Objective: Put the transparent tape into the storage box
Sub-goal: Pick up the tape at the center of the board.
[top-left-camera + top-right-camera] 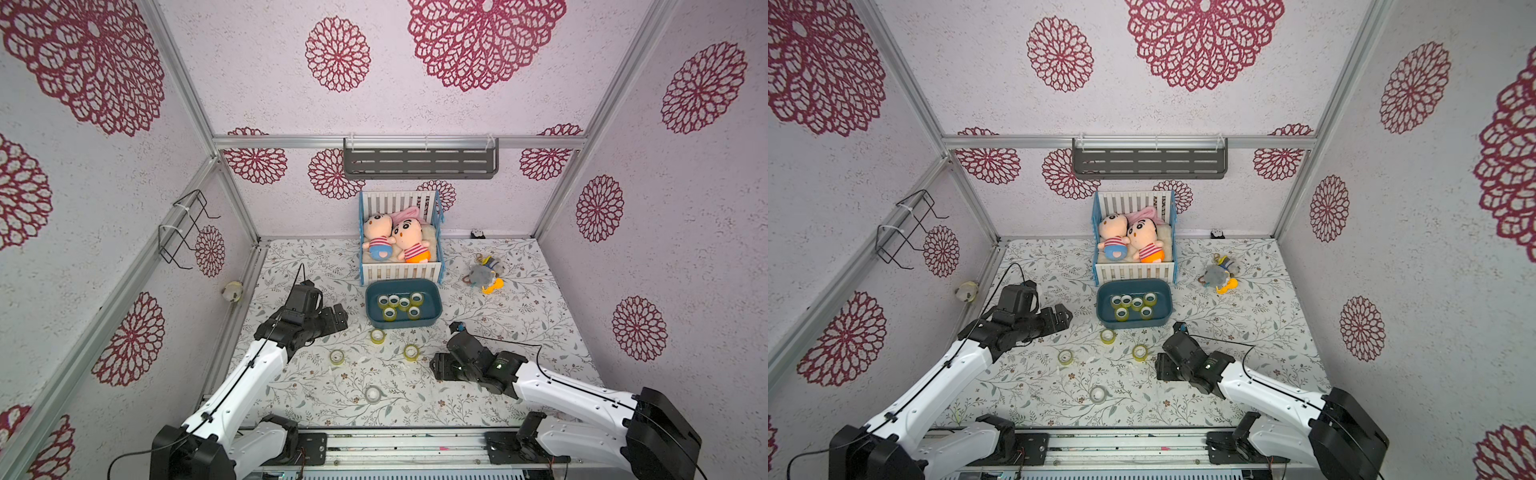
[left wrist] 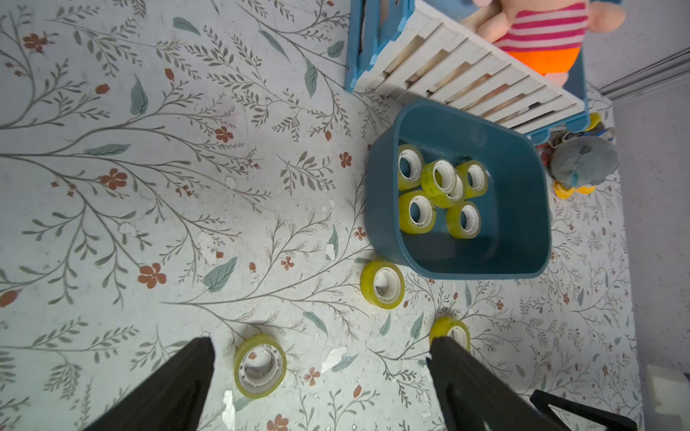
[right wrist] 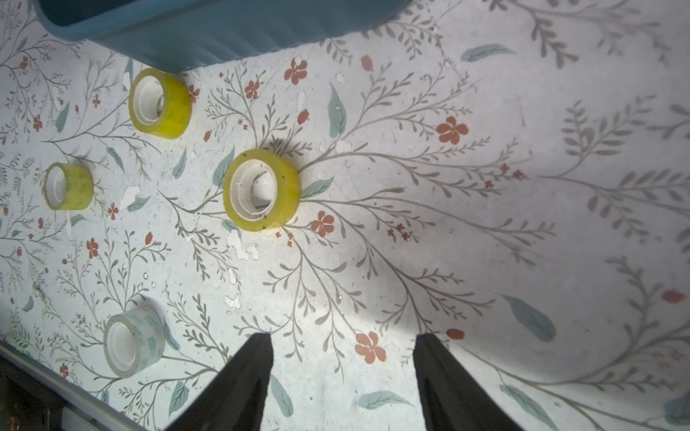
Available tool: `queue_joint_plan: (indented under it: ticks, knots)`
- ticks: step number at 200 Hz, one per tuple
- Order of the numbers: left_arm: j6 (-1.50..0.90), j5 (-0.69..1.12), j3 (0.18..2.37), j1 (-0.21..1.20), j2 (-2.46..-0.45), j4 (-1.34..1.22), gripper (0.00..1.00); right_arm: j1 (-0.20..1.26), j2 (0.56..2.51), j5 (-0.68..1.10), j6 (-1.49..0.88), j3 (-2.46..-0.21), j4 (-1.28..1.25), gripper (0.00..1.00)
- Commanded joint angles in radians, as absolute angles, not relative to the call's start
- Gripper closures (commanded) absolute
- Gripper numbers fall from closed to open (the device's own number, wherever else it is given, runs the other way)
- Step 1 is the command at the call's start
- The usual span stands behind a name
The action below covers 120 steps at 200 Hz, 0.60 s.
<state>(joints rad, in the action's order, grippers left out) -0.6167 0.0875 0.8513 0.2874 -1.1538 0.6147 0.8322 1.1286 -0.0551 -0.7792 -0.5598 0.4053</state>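
Right claw (image 3: 343, 339) stands spread, transparent tape (image 3: 261, 189) apparently just ahead, untouched.

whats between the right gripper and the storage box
One yellowish tape roll lying flat; the right wrist view shows it between the right gripper and the storage box.

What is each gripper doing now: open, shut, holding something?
Left gripper: open, holding nothing.
Right gripper: open, holding nothing.
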Motion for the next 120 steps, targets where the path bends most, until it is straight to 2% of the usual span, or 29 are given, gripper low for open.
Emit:
queue_joint_plan:
  ticks: [1,51,88,120]
  knots:
    - [-0.596,0.089,0.901,0.293,-1.166,0.713,0.03,0.842,1.083,-0.083,-0.785,-0.573,0.375,0.33]
    - [-0.655,0.106,0.819,0.296,-1.076,0.62,0.03,0.839,1.123,-0.102,-0.777,-0.597,0.39,0.31]
    - [-0.624,0.097,0.855,0.296,-1.067,0.662,0.03,0.844,1.3,-0.055,-0.768,-0.671,0.312,0.31]
    - [-0.589,0.03,0.859,0.296,-1.035,0.662,0.03,0.854,1.448,-0.116,-0.762,-0.824,0.338,0.32]
